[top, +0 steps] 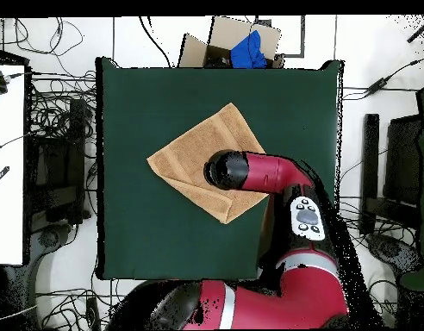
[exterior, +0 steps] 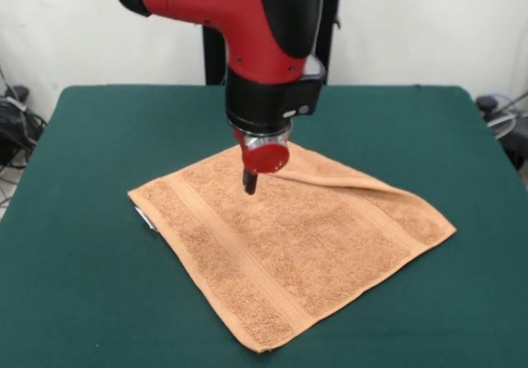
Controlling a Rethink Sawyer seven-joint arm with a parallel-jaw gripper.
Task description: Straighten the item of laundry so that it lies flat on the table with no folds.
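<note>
1. Arm point(exterior: 247, 21): reaches down from above, wrist vertical.
2. Gripper point(exterior: 249, 183): tip at the towel's surface; closed.
3. Towel point(exterior: 297, 244): spread diamond-wise mid-table point(exterior: 82, 302), a fold along its far edge, directly beneath the gripper.

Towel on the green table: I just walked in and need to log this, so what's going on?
A red and black robot arm reaches down over an orange-tan towel spread on the green table. Its gripper sits at or just above the cloth near the far side. The towel lies mostly flat, but a raised fold runs along its far edge.
</note>
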